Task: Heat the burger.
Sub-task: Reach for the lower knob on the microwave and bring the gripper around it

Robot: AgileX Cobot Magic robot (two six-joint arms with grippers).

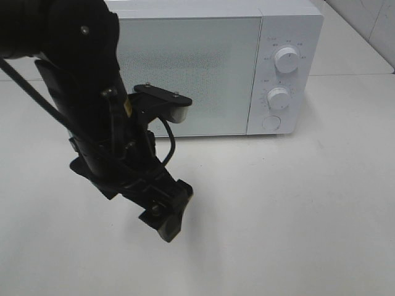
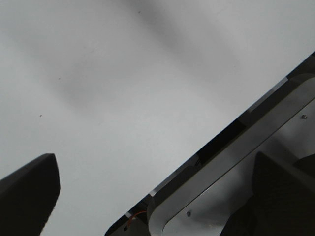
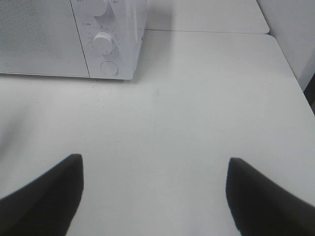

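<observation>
White table (image 1: 296,209), microwave (image 1: 185,68) at far edge, door (image 1: 191,80) shut. No burger in view, maybe inside; can't tell. Likely next: lower knob (image 1: 278,98). Approach square, pinch rim, turn slowly, don't shove microwave. My left gripper (image 1: 168,228) hangs low, near-left, fingers wide apart, empty. My right gripper (image 3: 155,160) apart too, holding nothing.

The microwave (image 1: 203,68) stands on the table (image 1: 296,216) behind the left arm (image 1: 92,92).

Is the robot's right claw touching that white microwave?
Apart. The right wrist view shows the right gripper open, with a wide stretch of table between it and the microwave.
</observation>
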